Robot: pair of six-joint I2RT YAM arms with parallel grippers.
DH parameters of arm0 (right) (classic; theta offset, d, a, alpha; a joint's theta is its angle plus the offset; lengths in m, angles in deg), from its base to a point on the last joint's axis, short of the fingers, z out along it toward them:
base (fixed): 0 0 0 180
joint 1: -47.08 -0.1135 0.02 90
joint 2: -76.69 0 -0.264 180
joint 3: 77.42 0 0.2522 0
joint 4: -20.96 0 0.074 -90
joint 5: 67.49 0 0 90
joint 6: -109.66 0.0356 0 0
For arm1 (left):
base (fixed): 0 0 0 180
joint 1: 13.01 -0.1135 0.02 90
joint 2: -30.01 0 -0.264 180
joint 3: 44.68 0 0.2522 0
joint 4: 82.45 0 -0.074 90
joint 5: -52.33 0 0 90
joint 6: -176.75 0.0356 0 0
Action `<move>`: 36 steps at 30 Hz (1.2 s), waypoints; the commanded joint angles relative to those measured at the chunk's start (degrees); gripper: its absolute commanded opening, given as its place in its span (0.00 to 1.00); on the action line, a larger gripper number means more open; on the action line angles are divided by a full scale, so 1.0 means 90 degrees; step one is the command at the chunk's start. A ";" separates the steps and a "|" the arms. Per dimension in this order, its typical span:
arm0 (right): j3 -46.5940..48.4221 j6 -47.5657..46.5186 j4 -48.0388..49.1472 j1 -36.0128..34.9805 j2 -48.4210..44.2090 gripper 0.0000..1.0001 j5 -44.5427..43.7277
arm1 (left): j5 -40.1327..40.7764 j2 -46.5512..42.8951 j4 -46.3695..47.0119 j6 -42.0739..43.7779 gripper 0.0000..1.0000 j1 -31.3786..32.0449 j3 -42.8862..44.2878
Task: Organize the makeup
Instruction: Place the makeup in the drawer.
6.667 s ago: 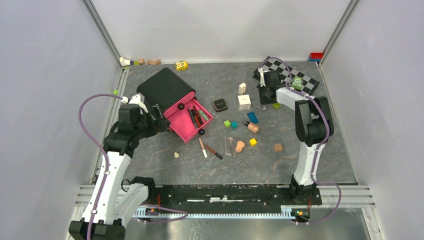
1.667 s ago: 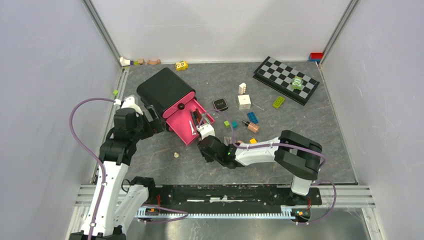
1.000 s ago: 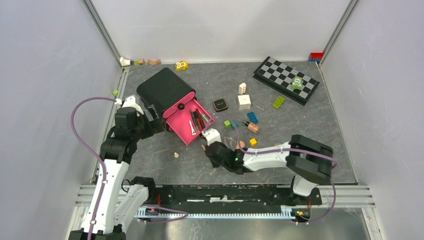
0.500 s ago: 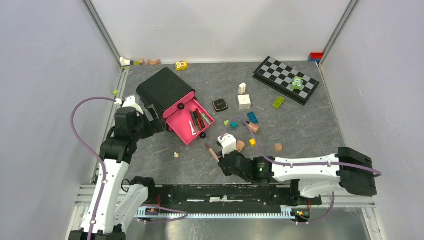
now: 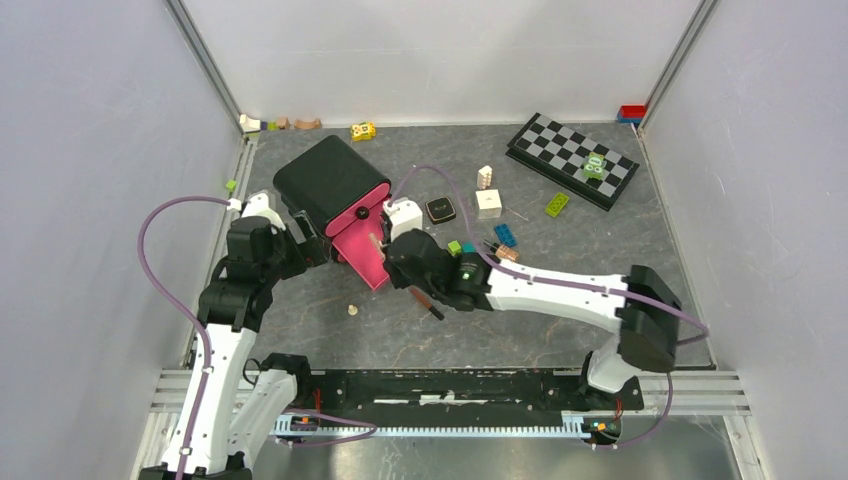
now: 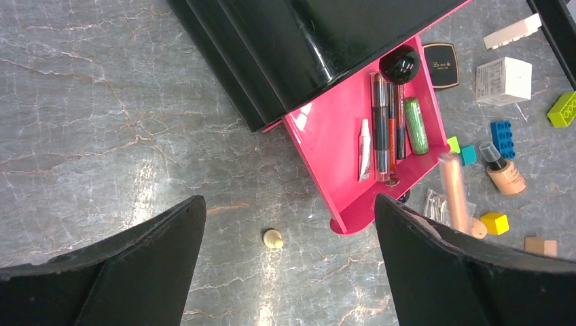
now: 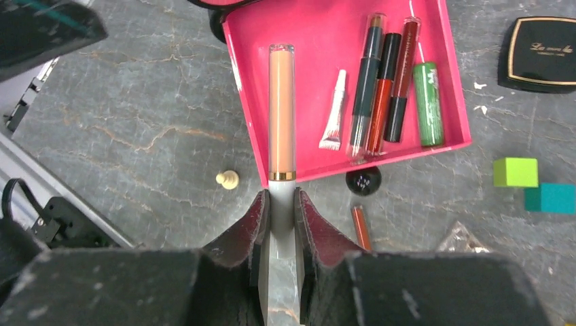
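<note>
Makeup tube, peach with a grey cap, is being pinched at the cap by my right claw, so its length is pointing out over the pink drawer, above its free left strip beside the white tube, pencils and green stick; I am judging that gap the intended spot. My left claw is hanging spread wide near the black cabinet, gripping nothing. Farther out, the compact and a brown pencil are waiting on the counter. The cap's end is showing between my fingers; whether the tube is touching the drawer, I cannot tell.
</note>
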 commanded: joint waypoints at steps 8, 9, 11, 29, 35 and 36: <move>0.1324 -0.0110 0.0201 0.0545 0.1632 0.02 0.0592 | 0.0043 -0.0080 0.0142 0.0053 1.00 0.0027 0.0042; 0.1374 -0.0039 0.0218 0.0581 0.1738 0.02 0.0639 | 0.0037 -0.0123 0.0136 0.0043 1.00 0.0026 0.0032; 0.1371 0.0033 0.0352 0.0606 0.1874 0.01 0.0686 | 0.0015 -0.0233 0.0195 0.0043 1.00 0.0031 0.0005; 0.2004 -0.0068 0.0580 0.0831 0.2920 0.07 0.0522 | 0.0081 -0.0063 0.0143 0.0053 1.00 0.0026 0.0038; 0.2006 -0.0068 0.0516 0.0889 0.3063 0.16 0.0568 | 0.0064 -0.0036 0.0152 0.0053 1.00 0.0026 0.0038; 0.1998 -0.0069 0.0520 0.0898 0.3069 0.19 0.0596 | 0.0054 -0.0030 0.0151 0.0053 1.00 0.0023 0.0038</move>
